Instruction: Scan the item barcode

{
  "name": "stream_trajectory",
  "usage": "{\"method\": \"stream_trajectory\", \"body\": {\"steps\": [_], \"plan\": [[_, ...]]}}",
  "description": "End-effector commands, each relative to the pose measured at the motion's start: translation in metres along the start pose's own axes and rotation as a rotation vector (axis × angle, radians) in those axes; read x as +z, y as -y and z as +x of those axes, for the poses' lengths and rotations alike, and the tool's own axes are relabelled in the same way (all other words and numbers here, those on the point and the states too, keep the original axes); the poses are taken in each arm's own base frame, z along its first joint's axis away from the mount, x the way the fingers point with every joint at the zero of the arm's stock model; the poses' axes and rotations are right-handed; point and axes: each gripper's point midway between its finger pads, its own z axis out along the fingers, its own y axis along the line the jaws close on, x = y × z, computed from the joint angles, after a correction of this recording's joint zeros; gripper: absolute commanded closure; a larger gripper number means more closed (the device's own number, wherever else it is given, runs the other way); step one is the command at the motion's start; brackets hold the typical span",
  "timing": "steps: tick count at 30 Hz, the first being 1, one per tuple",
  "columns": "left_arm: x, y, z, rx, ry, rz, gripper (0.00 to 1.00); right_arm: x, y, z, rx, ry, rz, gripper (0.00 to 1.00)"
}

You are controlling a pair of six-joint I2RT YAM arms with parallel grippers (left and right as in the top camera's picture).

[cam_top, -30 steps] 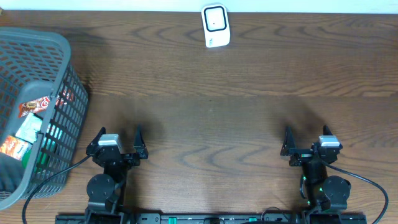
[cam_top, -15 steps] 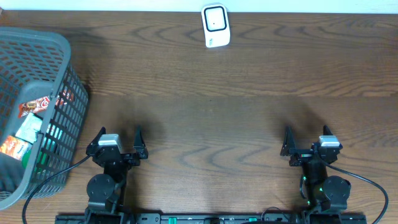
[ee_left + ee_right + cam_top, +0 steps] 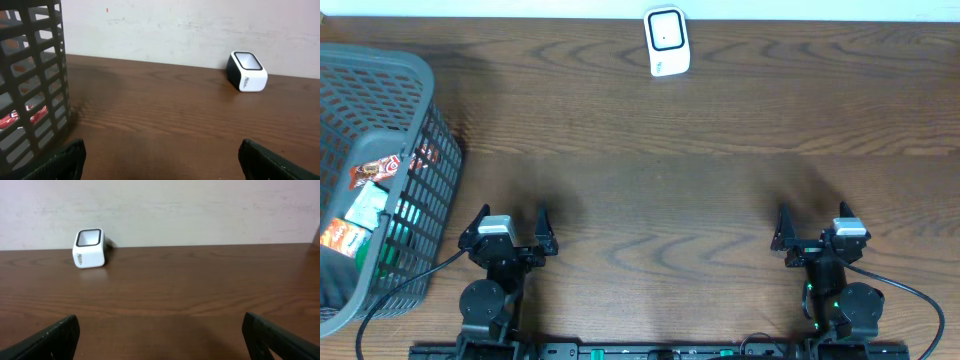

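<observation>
A white barcode scanner (image 3: pixel 667 41) with a dark window stands at the far edge of the wooden table, centre. It also shows in the left wrist view as the scanner (image 3: pixel 246 71) and in the right wrist view as the scanner (image 3: pixel 89 248). Items lie in a grey mesh basket (image 3: pixel 435 190) at the left: a red-brown snack packet (image 3: pixel 375 172), a green and white packet (image 3: pixel 365 210) and an orange one (image 3: pixel 340 237). My left gripper (image 3: pixel 512 216) and right gripper (image 3: pixel 812 222) sit near the front edge, both open and empty.
The basket wall (image 3: pixel 35 75) rises close to the left of my left gripper (image 3: pixel 162 160). Bare wood lies between my right gripper (image 3: pixel 161 337) and the scanner. A pale wall runs behind the table's far edge.
</observation>
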Motion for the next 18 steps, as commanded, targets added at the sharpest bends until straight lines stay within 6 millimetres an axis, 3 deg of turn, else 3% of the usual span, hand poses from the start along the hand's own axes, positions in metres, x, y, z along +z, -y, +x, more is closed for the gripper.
{"method": "stream_trajectory", "body": {"steps": [1,18], "plan": [[0.002,-0.0039,0.017,0.018,-0.04,-0.018,0.02,-0.0002,0.0023,0.0002,0.01,0.001,0.01,0.01],[0.002,-0.0039,0.0165,0.018,-0.038,-0.018,0.02,-0.0002,-0.002,0.0005,0.009,-0.001,-0.008,0.01]]}}
